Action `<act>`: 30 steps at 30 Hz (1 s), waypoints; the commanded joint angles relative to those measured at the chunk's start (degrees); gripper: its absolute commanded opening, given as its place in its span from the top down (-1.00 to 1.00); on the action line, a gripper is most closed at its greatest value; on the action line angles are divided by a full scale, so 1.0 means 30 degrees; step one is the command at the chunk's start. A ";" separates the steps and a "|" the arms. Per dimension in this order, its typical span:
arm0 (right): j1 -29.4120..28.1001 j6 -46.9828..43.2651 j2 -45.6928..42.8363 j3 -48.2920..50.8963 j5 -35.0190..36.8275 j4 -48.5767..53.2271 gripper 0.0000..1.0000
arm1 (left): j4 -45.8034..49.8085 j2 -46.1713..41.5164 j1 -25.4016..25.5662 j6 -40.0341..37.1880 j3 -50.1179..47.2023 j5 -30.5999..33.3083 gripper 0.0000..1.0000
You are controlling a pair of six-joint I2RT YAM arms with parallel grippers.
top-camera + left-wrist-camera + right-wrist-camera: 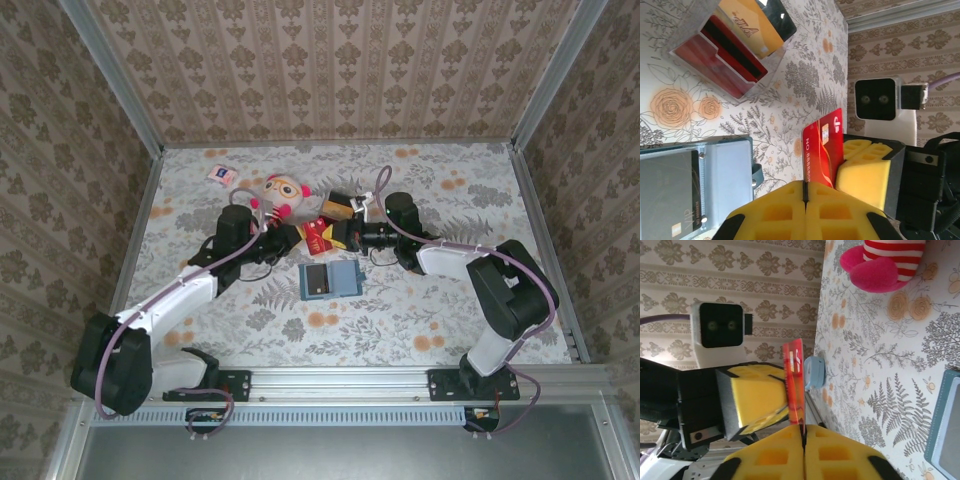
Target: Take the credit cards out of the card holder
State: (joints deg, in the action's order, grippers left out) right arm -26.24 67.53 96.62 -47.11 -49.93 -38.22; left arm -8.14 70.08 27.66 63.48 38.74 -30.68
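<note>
Both hands are on one card. My left hand (pixel 805 192) is pressed together on one edge of the thin red rectangular credit card (pixel 822 145), and my right hand (pixel 802 435) is clamped on the opposite edge. The card stands on edge in the air just past the far side of the soft teal folding card holder (pixel 347 277). I read the double grip as a handover, so the card is never unsupported. The holder lies open flat on the floral-print tabletop (pixel 400 320), slots up, which lets cards slide out without pinning it down. A dark grey credit card (pixel 670 192) sits in its left half, so the job isn't finished. Further beyond the holder is a clear plastic tray (pixel 690 42) with red and orange cards in it, probably the drop spot. Next step as I see it: one hand lets go and the other carries the card. The risk is the arms pulling apart while both are clamped, which would bend or snap the card.
</note>
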 commanded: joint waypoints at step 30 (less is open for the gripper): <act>0.0309 -2.9078 0.0934 -1.0895 1.0464 1.8328 1.00 | 1.3307 -0.0013 -0.2341 -0.7749 0.2810 0.7164 -1.00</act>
State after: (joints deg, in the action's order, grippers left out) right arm -24.93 -9.39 95.70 -78.11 -21.43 13.04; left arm 28.80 69.47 21.26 43.53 44.82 -9.15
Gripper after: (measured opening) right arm 0.068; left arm 0.999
